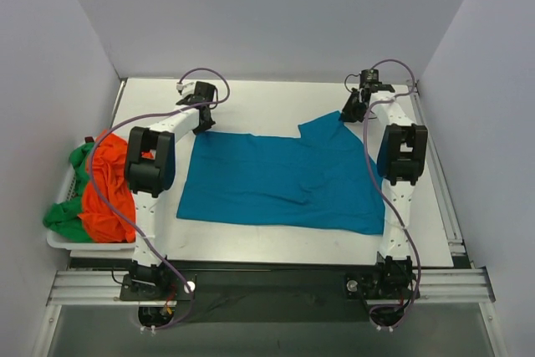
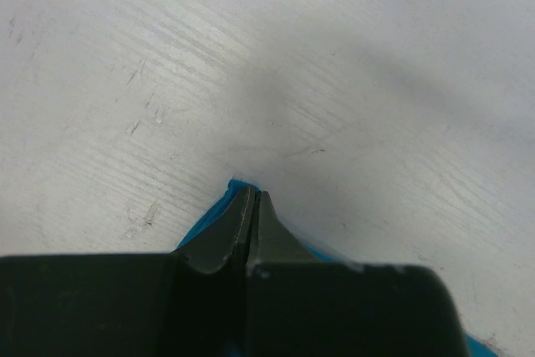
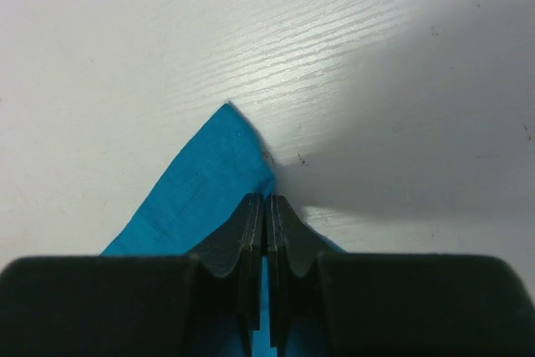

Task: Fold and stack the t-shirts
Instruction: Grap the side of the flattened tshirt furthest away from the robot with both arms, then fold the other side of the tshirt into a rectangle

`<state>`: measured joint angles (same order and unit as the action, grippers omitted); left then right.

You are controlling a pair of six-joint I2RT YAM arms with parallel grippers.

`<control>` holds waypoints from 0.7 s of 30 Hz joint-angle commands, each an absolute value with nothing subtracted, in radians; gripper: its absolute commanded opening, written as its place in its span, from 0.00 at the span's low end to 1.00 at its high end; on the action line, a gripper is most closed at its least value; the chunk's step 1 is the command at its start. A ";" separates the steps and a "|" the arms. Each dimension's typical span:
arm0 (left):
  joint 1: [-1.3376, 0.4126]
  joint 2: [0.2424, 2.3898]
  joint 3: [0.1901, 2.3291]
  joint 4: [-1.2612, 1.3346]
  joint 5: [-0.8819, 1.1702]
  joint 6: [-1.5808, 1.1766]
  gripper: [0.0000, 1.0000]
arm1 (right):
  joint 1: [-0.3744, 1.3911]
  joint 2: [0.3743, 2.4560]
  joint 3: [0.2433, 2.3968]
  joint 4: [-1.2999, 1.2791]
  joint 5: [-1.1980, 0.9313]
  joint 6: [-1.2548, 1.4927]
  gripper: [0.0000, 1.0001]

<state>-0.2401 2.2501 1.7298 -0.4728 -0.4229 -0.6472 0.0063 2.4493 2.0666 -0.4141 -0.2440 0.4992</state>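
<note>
— Where was the teal-blue cloth t-shirt when you looked?

— Spread out across the middle of the white bench, mostly flat, with a crease running across it. One part poked out toward 1 o'clock.

— And the arms?

— Both were reaching to the far side. The left end effector was down at the shirt's 11 o'clock corner, and the right end effector was at the 1 o'clock corner.

— Had they got hold of anything?

— The left end effector had its jaws pressed together with no gap. A sliver of teal cloth showed right at the tips and along both sides, so it looked pinched on that corner.

— And the right one?

— The right end effector was the same, with its jaws closed tight. Teal cloth showed in the thin slit between them, and the pointed corner of the shirt stuck out toward 11 o'clock just past the tips, lying on the bench.

— The other shirts?

— Over at 8 o'clock, at the bench's edge, well apart from the teal one. The bright orange cloth t-shirt and the green cloth t-shirt were bunched together in the white plastic basket, with the orange one heaped on top.
</note>
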 commanded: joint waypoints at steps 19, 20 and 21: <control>-0.210 2.100 1.701 -0.456 -0.364 -0.643 0.00 | -0.031 2.123 1.935 -0.431 -0.209 0.457 0.00; -0.210 2.092 1.689 -0.451 -0.361 -0.644 0.00 | -0.031 2.106 1.921 -0.433 -0.206 0.454 0.00; -0.210 2.079 1.683 -0.448 -0.360 -0.643 0.00 | -0.029 2.097 1.908 -0.431 -0.199 0.448 0.00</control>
<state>-0.2199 2.1609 1.6985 -0.4736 -0.3710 -0.6464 -0.0303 2.1635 1.9453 -0.4160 -0.2276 0.4744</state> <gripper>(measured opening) 0.030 0.038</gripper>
